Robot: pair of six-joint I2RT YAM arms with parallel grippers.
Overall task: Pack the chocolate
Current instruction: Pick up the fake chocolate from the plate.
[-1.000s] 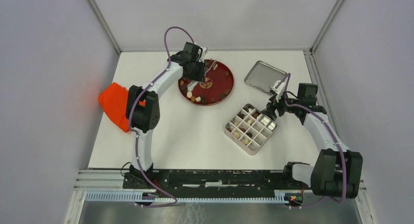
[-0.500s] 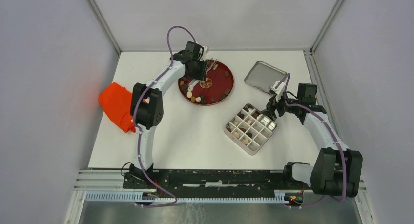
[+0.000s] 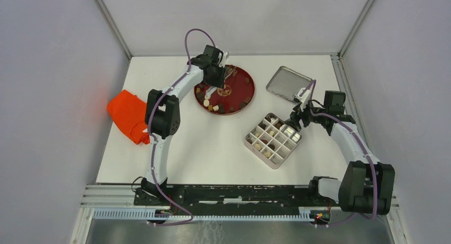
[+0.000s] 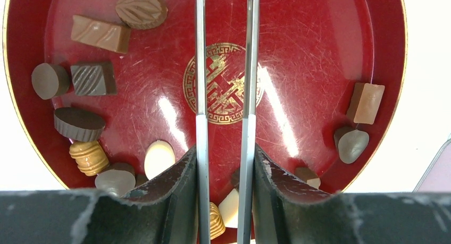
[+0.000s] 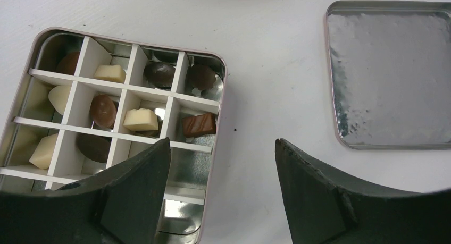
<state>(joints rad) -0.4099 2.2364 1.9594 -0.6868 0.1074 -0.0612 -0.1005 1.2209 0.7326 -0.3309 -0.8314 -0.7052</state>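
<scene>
Left tool (image 4: 223, 154) shifted, pinching tweezers (image 4: 200, 68) above plate (image 4: 319, 42) of chocolate (image 4: 80, 124); right tool (image 5: 222, 148) open, seemingly over box (image 5: 224, 100).

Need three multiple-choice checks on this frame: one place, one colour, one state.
1. The lid lies:
A on the box
B on the table, apart from the box
C on the cloth

2. The cloth is:
A orange
B blue
C green

3. The left gripper has its jaws:
A open, empty
B shut on tweezers
C shut on the lid

Key:
1 B, bare table shows between lid and box.
2 A, it shows orange from above.
3 B, the tweezers' arms run out between the jaws.
</scene>
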